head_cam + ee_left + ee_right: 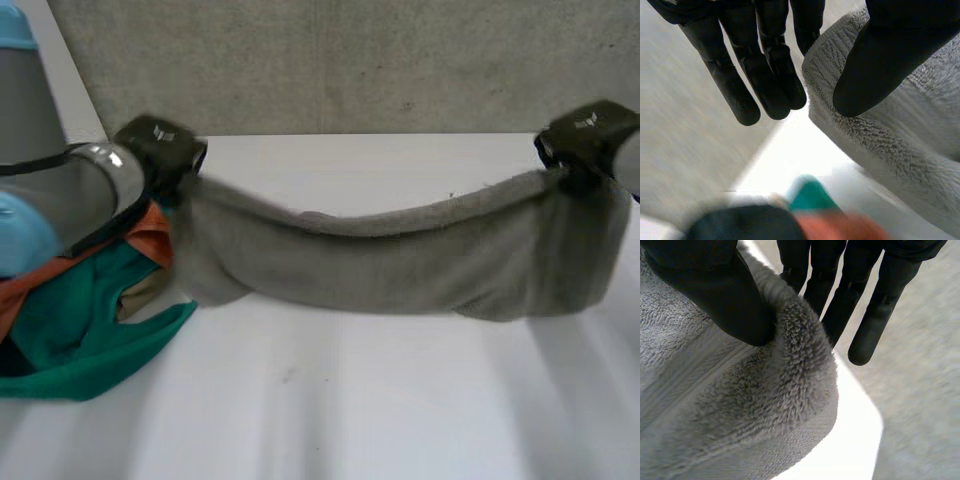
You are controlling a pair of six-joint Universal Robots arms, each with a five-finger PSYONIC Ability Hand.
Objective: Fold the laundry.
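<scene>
A grey towel [400, 260] hangs stretched between my two hands above the white table [350, 410], sagging in the middle. My left hand [160, 150] holds its left end. In the left wrist view the thumb [880, 60] presses the towel's edge [900, 150] against straight fingers [765, 75]. My right hand [590, 135] holds the right end. In the right wrist view its thumb [720, 295] pinches the thick folded edge of the towel [740, 415] against the fingers [860, 300] behind it.
A pile of green cloth [90, 340] and orange cloth [150, 235] lies at the table's left, under my left arm, and shows below the left hand's fingertips [810, 197]. A grey wall [350, 60] stands behind the table's far edge.
</scene>
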